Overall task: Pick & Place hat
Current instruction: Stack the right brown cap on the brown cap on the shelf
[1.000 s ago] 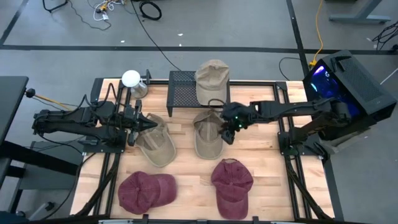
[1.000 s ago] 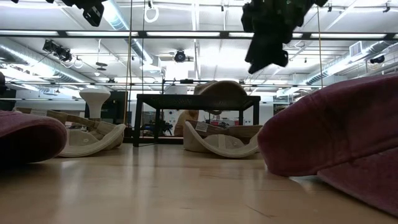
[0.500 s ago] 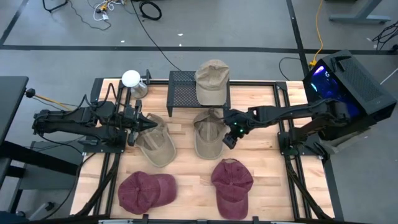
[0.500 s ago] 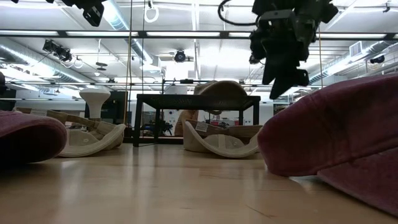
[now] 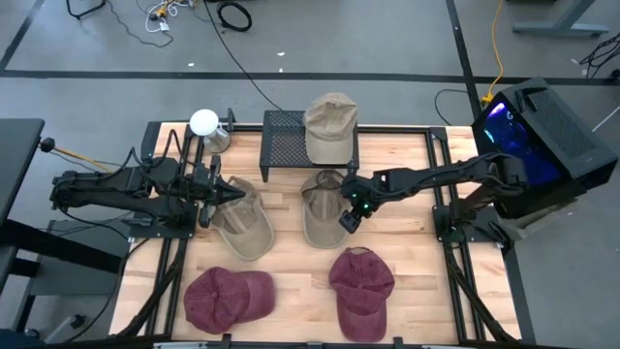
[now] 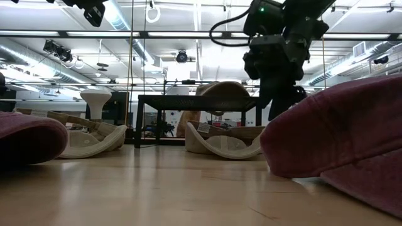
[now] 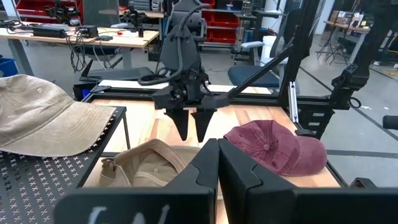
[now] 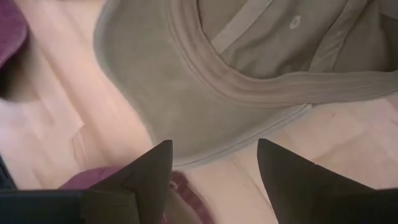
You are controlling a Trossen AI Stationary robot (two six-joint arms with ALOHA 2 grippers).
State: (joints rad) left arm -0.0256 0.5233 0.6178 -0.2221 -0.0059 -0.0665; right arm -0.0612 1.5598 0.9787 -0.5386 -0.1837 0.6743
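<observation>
Five hats total: three tan, two maroon. One tan hat on rack (image 5: pixel 330 126) sits crown up on the black mesh rack (image 5: pixel 286 141) at the far edge of the wooden worktop (image 5: pixel 291 254). Second, the left tan hat (image 5: pixel 243 225), lies upside down mid-worktop, left side. Third, the centre tan hat (image 5: pixel 321 206), lies upside down just in front of the rack, brim toward the near edge. Two maroon hats in the near row: left maroon hat (image 5: pixel 229 299) and right maroon hat (image 5: pixel 362 289), both crown up, apart from each other.

Right gripper (image 5: pixel 348 216) hangs over the right edge of the centre tan hat, jaws part open, nothing between them. Right wrist view looks down on that hat's brim (image 8: pixel 186 106) with both dark fingers (image 8: pixel 146 171) clear of the cloth and a bit of maroon showing near them. In the low view the right arm comes down in front of the rack, fingertips hidden behind the near maroon hat.

Left gripper (image 5: pixel 232 196) is raised high above the far edge of the left tan hat, jaws closed together; whether any cloth is pinched, cannot tell.

One white round object (image 5: pixel 204 123) stands at the far-left corner beside the rack.
</observation>
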